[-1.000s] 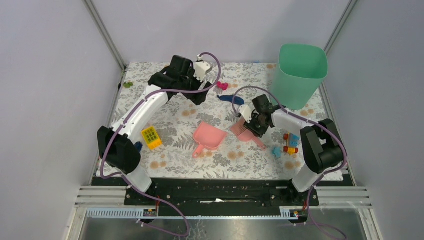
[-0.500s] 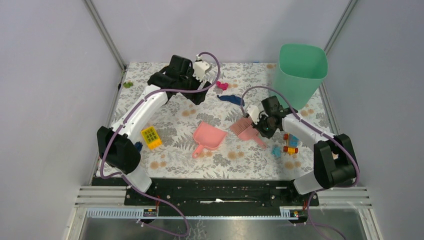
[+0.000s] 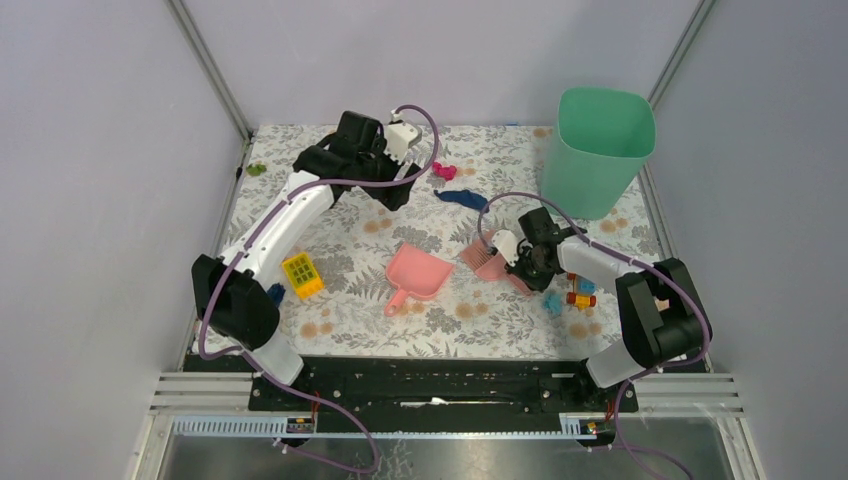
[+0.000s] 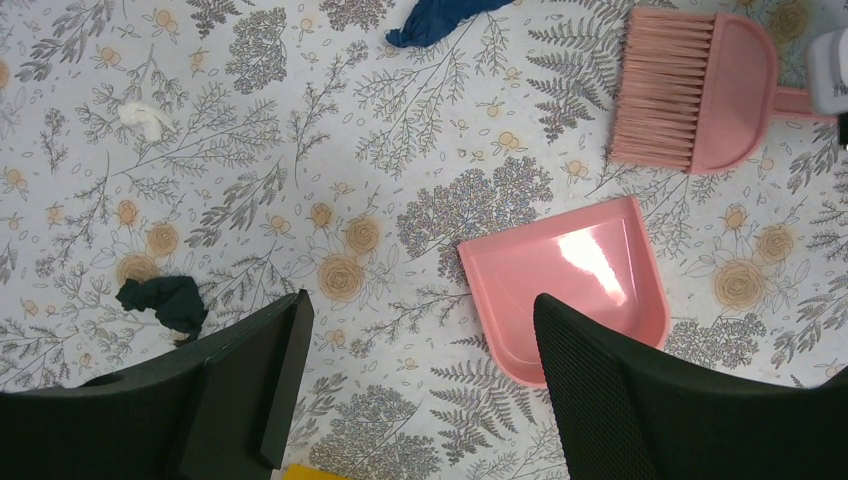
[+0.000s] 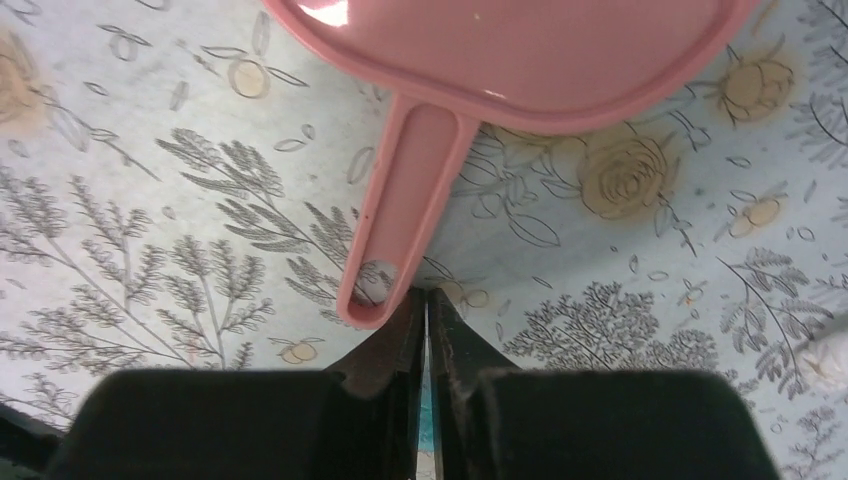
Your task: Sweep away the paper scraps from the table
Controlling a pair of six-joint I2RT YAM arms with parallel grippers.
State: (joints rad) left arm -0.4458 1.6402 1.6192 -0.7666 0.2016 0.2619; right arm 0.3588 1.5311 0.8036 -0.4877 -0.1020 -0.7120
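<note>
Two fingers of the right gripper [image 5: 427, 296] are pressing flat together and are pinching nothing. The handle end of the pink brush [image 5: 500, 40] is lying just beside their tips, outside the grip, and the brush body is lying ahead of them on the table [image 3: 345, 300]. Near this gripper, toward its own arm, a cyan scrap [image 3: 551, 300] is lying next to a multicoloured toy vehicle [image 3: 579, 290]. The left gripper [image 4: 420, 310] is hanging above the table with its fingers spread wide and is holding nothing. Just ahead of it the pink dustpan [image 4: 570, 280] is lying, and a dark scrap [image 4: 165, 300] is sitting just beside the other fingertip. Further ahead, a dark blue scrap [image 4: 440, 20] and a small white scrap [image 4: 143, 115] are resting. A magenta scrap [image 3: 444, 171] is lying near this gripper too.
</note>
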